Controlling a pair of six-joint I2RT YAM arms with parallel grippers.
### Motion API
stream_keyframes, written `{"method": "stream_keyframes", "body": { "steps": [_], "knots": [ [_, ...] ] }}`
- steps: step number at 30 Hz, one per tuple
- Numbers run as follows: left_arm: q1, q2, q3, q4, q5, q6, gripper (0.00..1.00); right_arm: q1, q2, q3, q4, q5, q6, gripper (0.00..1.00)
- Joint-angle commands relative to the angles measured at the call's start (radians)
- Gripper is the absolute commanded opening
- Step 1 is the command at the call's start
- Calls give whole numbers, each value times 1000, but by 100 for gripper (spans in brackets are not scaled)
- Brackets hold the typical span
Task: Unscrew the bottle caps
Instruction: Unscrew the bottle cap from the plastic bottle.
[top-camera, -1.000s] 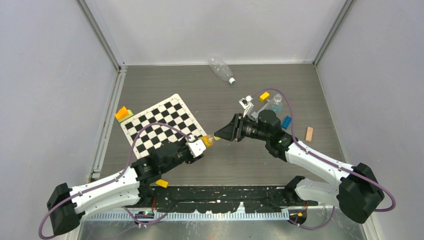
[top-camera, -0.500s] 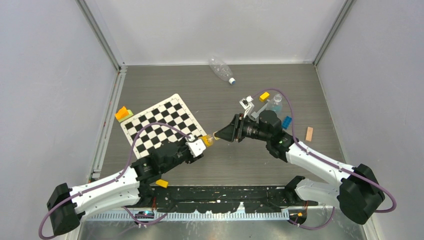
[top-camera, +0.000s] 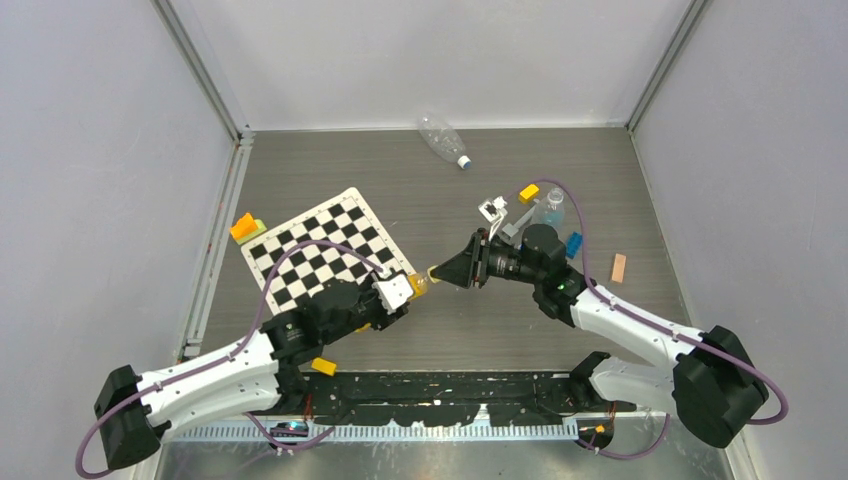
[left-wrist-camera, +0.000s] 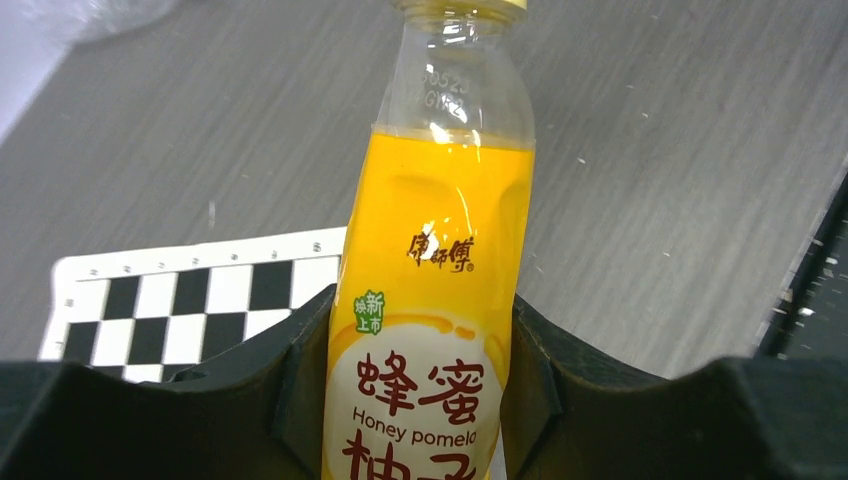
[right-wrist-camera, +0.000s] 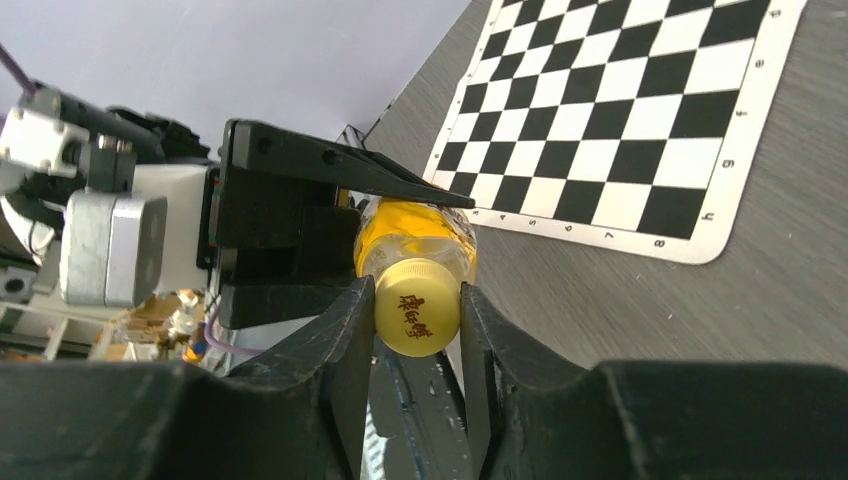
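Note:
The yellow-orange bottle (left-wrist-camera: 440, 280) is held above the table, pointing from my left gripper toward my right. My left gripper (left-wrist-camera: 420, 390) is shut on its labelled body; in the top view the left gripper (top-camera: 398, 293) sits at the chessboard's near corner. The bottle's yellow cap (right-wrist-camera: 417, 307) sits between the fingers of my right gripper (right-wrist-camera: 417, 322), which is shut on it and faces the left gripper (top-camera: 399, 290). A clear crinkled bottle (top-camera: 441, 137) with a pale cap (top-camera: 463, 162) lies at the back. Another clear bottle (top-camera: 551, 209) stands behind the right wrist.
A chessboard mat (top-camera: 320, 245) lies left of centre. An orange-and-green block (top-camera: 245, 228) is at its left. A yellow block (top-camera: 529, 193), a blue block (top-camera: 572, 244) and a tan block (top-camera: 618, 267) lie at the right. A yellow block (top-camera: 323, 367) lies near the left arm.
The right wrist has turned a little and shifted slightly while gripping the cap. The left gripper has kept its hold on the bottle, nearly still.

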Motion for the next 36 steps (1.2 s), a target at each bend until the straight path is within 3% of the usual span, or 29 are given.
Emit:
{"method": "stream_keyframes", "body": {
  "steps": [1,8,12,14,17,19,21,24,27,30,33,36],
  "knots": [
    [31,25,140,-82,148,-96,0,1,-22,-68,168,-119,-198,0],
    [144,59,173,-112,479,-154,0,1,-34,-70,128,-384,-542,0],
    [214,47,155,-78,652,-181,0,1,-57,-91,85,-424,-774,0],
    [229,34,144,-65,685,-184,0,2,-71,-96,54,-422,-897,0],
    [231,10,118,-31,659,-181,0,1,-87,-97,61,-371,-910,5],
    [231,-1,102,-14,640,-169,0,3,-90,-106,141,-292,-815,34],
    [231,-4,87,5,615,-160,0,2,-91,-128,250,-212,-682,44],
    [231,1,66,52,543,-153,0,3,-96,-173,435,-63,-469,51],
    [231,10,55,62,459,-143,0,3,-117,-190,483,72,-270,55],
    [231,22,42,67,374,-117,0,3,-159,-156,369,229,-95,56],
    [230,18,36,61,316,-98,0,3,-180,-126,255,277,78,56],
    [227,4,22,80,264,-88,0,3,-178,-90,164,302,123,56]
  ]
}}
